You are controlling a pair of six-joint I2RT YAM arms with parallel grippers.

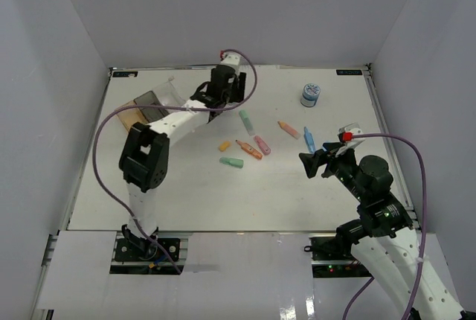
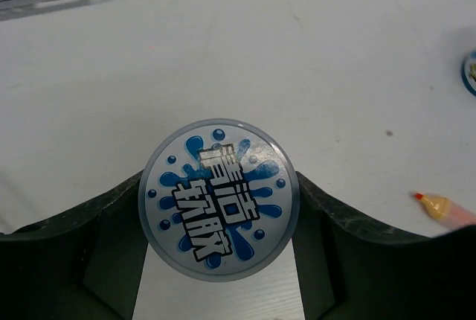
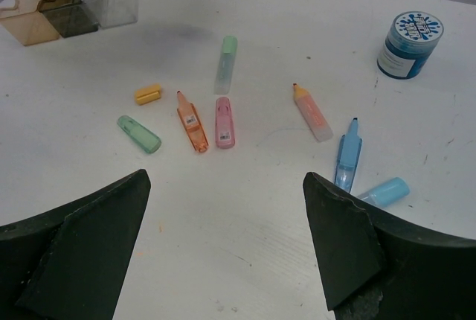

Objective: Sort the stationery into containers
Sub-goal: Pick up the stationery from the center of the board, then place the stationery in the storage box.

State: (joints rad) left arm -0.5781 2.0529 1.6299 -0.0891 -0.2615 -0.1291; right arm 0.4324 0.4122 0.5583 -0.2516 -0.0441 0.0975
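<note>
while the left gripper (image 2: 221, 190) grasps a round blue-and-white roll (image 2: 220, 199) by its sides, both dark fingers (image 2: 111, 249) press against its rim in the lower half of the left wrist view. from the right wrist, that same roll shows at the top edge of the frame, lifted off the white table (image 3: 245, 216), with a soft shadow beneath it. it sits just right of the containers (image 3: 74, 7) in the upper left corner: an orange-tan bin, a smoky grey one and a clear one, joined in a row.

the right gripper (image 3: 224, 186) is released, its jaws spread wide with nothing between them.

a second roll (image 3: 409, 37) stands upright in the upper right of that frame, well apart from the markers. these lie loose in the middle of the table:
- a pale green marker (image 3: 226, 63)
- a small yellow-orange piece (image 3: 148, 94)
- a short green marker (image 3: 139, 133)
- an orange marker (image 3: 192, 123) just beside a pink marker (image 3: 224, 121)
- a peach marker (image 3: 312, 112)
- a blue marker (image 3: 347, 155) near a light blue stick (image 3: 383, 191) at the lower right
</note>
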